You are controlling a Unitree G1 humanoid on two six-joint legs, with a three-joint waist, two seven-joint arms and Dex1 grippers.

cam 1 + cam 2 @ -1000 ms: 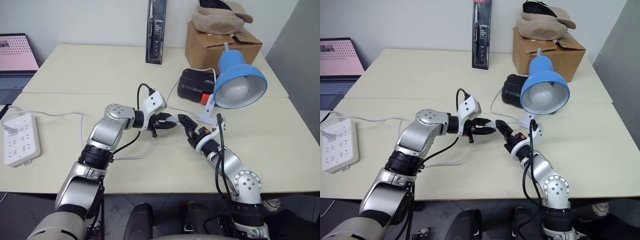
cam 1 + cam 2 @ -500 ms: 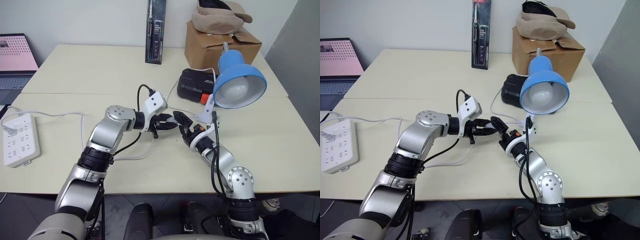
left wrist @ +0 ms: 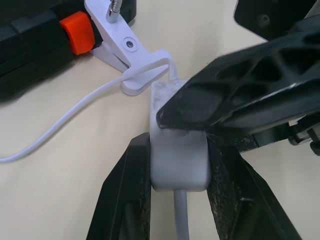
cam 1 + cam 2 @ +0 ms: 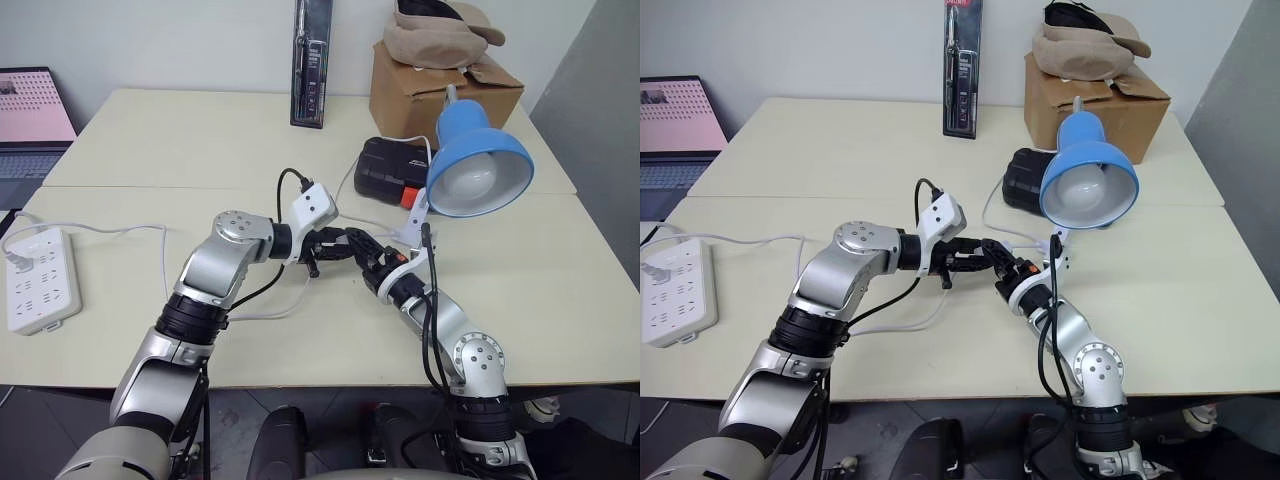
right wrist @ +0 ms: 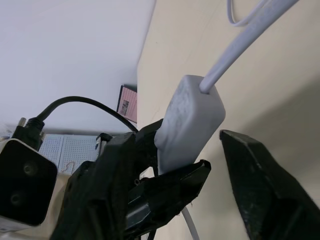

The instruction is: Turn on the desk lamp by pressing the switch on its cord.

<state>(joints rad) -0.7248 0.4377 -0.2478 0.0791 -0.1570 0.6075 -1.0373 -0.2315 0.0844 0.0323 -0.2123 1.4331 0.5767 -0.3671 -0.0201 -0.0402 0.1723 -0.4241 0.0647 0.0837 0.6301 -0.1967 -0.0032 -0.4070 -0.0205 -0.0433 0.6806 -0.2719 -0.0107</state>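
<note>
Left wrist view: the switch (image 3: 179, 160) is clamped between the two black fingers of the left gripper (image 3: 177, 200), held above the table (image 4: 150, 140) near the desk lamp (image 4: 478, 165). The left forearm is angled rightward. The right gripper (image 4: 352, 243) is reached leftward to meet it, one finger (image 3: 235, 100) laid on the switch, jaws partly apart around it, grasp uncertain. The cord (image 3: 65, 117) is trailed toward the lamp's clip.

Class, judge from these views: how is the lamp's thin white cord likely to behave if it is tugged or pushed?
Probably floppy: the cord lies in loose curves on the table. Probably light, since it hangs off the switch, pinched in the left gripper, without visibly dragging it. A hard tug might shift the desk lamp.
</note>
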